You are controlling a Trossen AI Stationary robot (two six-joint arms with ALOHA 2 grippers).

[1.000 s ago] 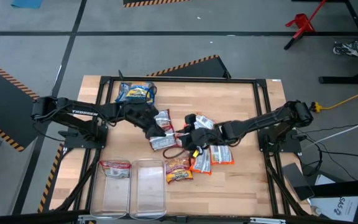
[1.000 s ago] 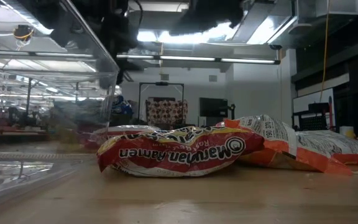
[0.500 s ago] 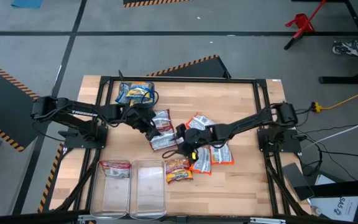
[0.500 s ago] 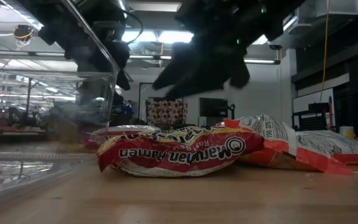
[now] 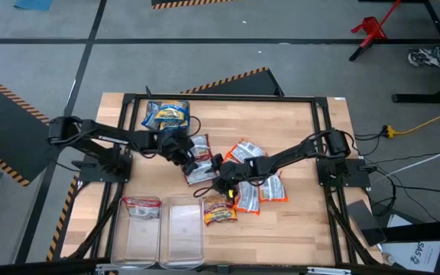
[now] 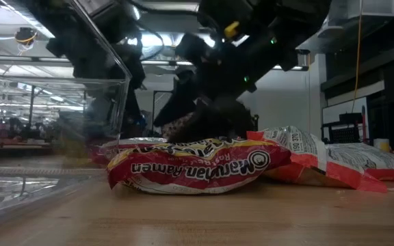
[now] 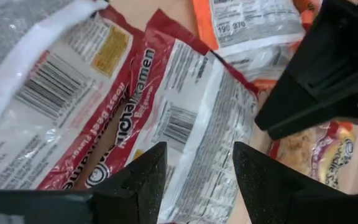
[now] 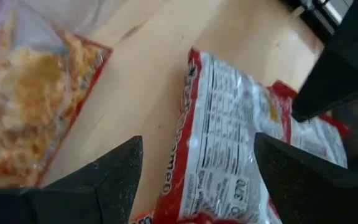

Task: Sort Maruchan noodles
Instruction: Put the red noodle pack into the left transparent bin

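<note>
High view: we see the wooden table with both arms reaching into its middle. The left gripper and right gripper are near each other over a red-and-white ramen packet. Blue-and-yellow packets lie at the far left of the table. An orange-and-white cluster lies beside the right arm. One red packet sits in the left clear bin; another lies on the table just beside the second clear bin.

Low view: we read "Maruchan Ramen" on the nearest red packet, lying flat on the wood beside the clear bin; dark arm parts hang behind it.

Left wrist view: we see the left gripper with fingers parted, holding nothing, over a red-and-white packet lying label-side down.

Right wrist view: we see the right gripper spread wide and empty, above a red-edged packet on the wood.
</note>
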